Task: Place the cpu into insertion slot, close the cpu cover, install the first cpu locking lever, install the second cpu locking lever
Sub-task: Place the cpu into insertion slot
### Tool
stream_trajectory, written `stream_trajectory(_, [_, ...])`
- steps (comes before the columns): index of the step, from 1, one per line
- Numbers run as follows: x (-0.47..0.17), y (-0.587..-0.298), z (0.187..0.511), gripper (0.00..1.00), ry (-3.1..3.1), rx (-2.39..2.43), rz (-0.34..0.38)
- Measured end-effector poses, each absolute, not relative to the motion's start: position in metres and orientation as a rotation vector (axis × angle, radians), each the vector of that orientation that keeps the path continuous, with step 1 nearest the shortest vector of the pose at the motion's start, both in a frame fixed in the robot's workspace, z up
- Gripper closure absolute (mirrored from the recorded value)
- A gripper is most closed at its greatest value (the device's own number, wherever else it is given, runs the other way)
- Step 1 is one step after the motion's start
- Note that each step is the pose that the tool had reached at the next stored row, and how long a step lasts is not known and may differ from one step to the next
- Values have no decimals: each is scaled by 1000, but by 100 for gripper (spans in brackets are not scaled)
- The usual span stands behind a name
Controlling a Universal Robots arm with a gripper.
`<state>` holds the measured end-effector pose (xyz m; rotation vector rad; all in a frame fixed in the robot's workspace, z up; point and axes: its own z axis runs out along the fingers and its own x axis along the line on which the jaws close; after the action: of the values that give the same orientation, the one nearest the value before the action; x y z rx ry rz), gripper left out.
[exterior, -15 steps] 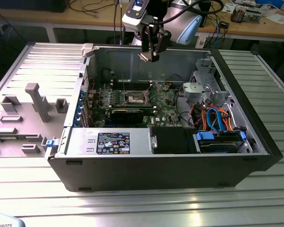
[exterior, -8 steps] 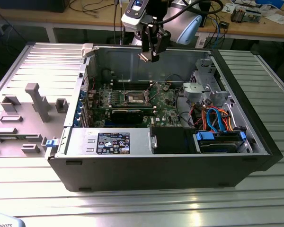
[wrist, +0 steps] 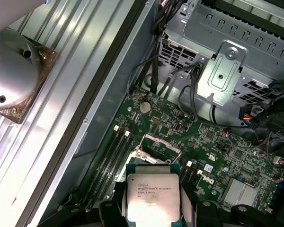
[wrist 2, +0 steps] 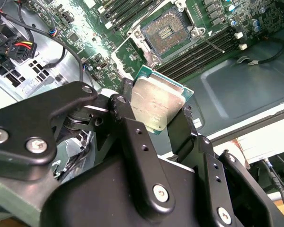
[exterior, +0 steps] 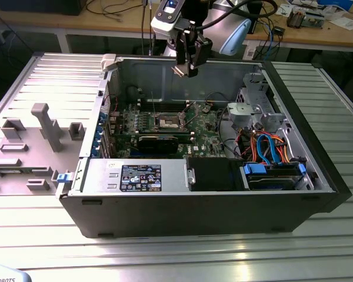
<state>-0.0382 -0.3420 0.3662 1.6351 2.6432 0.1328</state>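
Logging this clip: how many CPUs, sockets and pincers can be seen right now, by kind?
cpu: 1
insertion slot: 1, empty
pincer: 1, shut on the cpu
Total: 3

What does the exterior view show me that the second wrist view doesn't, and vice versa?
Exterior view: the whole open case on the ribbed table, its blue and orange cables, and the jaws hanging high above the green board. Second wrist view: the cpu clamped between the jaws by two opposite edges, metal top facing the camera, clear of the insertion slot. Both: the green board and the empty insertion slot.
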Motion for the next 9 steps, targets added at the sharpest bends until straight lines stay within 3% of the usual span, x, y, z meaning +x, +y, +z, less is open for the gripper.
stream_trajectory(9, [-38,-342,366,46,2587,1718,131])
